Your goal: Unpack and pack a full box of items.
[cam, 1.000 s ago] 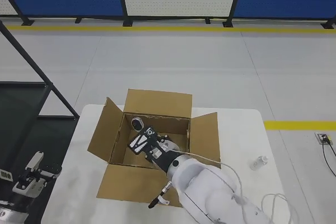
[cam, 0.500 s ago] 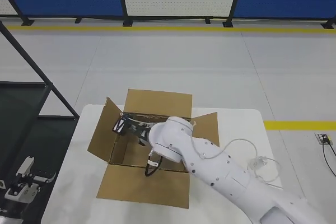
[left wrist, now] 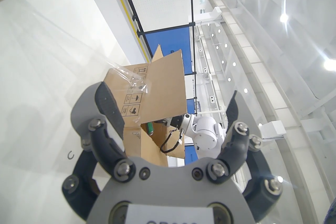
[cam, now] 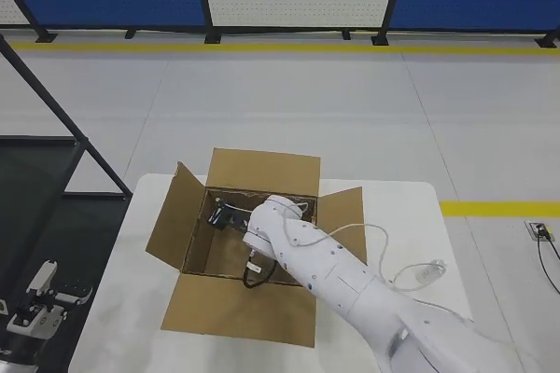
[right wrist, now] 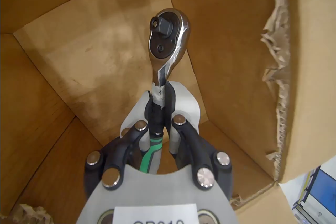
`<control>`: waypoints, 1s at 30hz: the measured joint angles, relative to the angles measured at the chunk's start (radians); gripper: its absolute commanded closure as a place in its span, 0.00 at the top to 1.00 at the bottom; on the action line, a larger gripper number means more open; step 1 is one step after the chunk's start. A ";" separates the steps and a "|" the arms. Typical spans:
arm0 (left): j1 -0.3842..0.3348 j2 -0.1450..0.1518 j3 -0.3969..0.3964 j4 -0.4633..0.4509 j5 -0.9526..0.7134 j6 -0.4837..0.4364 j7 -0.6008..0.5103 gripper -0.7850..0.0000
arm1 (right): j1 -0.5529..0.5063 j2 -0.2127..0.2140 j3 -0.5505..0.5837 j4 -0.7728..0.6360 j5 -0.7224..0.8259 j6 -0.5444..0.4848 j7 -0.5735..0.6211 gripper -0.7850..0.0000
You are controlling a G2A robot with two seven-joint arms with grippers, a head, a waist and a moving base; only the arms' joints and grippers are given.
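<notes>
An open cardboard box [cam: 261, 172] stands on the white table [cam: 401, 224]. My right gripper [right wrist: 160, 96] is inside it, shut on a ratchet wrench [right wrist: 168, 33] with a chrome head and a green and black handle. The wrench head hangs above the bare box floor [right wrist: 99, 51], near a corner. From above, the right gripper [cam: 222, 216] is in the box's far left corner. My left gripper [left wrist: 169, 99] is open and holds nothing. It hangs off the table's left side [cam: 61, 284], facing the box [left wrist: 162, 83].
A small clear bottle [cam: 432, 270] stands on the table right of the box. The box's four flaps stand open, and one inner edge is torn [right wrist: 278, 33]. A black frame [cam: 65, 131] stands at the left beside the table.
My right arm has swung from the box's middle toward its far left corner, carrying the wrench, and is now lower inside. The left gripper dropped slightly to the left.
</notes>
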 measured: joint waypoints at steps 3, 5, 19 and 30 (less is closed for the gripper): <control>-0.001 -0.001 -0.001 -0.001 0.003 0.001 0.001 1.00 | -0.001 -0.037 -0.011 0.077 0.003 -0.008 -0.030 0.00; -0.001 -0.001 -0.002 -0.001 0.003 0.000 0.001 1.00 | -0.002 -0.061 -0.015 0.127 0.001 0.006 -0.050 0.00; 0.004 -0.005 -0.010 -0.002 0.000 -0.001 0.004 1.00 | 0.001 -0.165 -0.015 0.314 -0.004 0.035 -0.120 0.00; 0.004 -0.007 -0.019 0.003 -0.004 -0.003 0.001 1.00 | 0.011 -0.190 0.007 0.378 0.010 0.026 -0.136 0.24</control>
